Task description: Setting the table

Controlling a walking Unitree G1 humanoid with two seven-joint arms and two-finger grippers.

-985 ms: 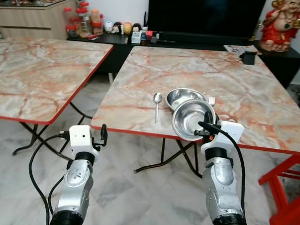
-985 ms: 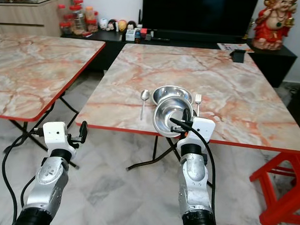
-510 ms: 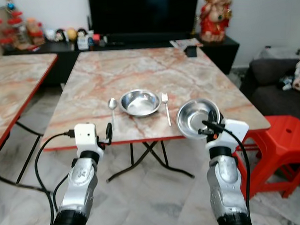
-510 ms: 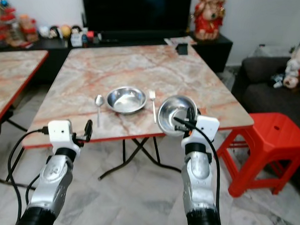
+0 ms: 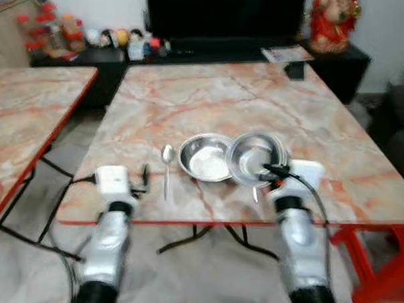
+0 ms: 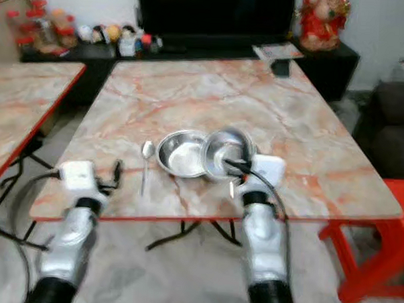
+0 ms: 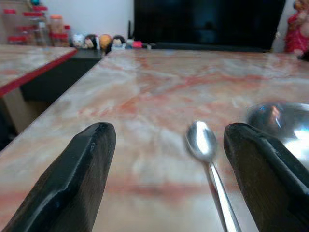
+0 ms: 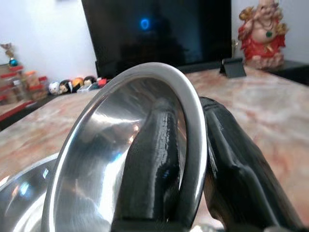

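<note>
Tilted steel bowl point(image 5: 255, 157) overlaps the flat bowl point(image 5: 205, 158); spoon point(image 5: 166, 169) alongside.

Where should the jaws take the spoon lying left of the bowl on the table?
Take the spoon at mid-handle, coming from above with the jaws across it. It lies flat, handle toward the robot, beside the bowl, so the slim shaft is easiest. The open left gripper is nearest.

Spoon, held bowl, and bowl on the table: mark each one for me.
Spoon point(image 5: 167, 153), left eye view, on its head.
Held bowl point(image 5: 252, 157), left eye view, on its inside.
Bowl on the table point(image 5: 203, 158), left eye view, on its inner base.
</note>
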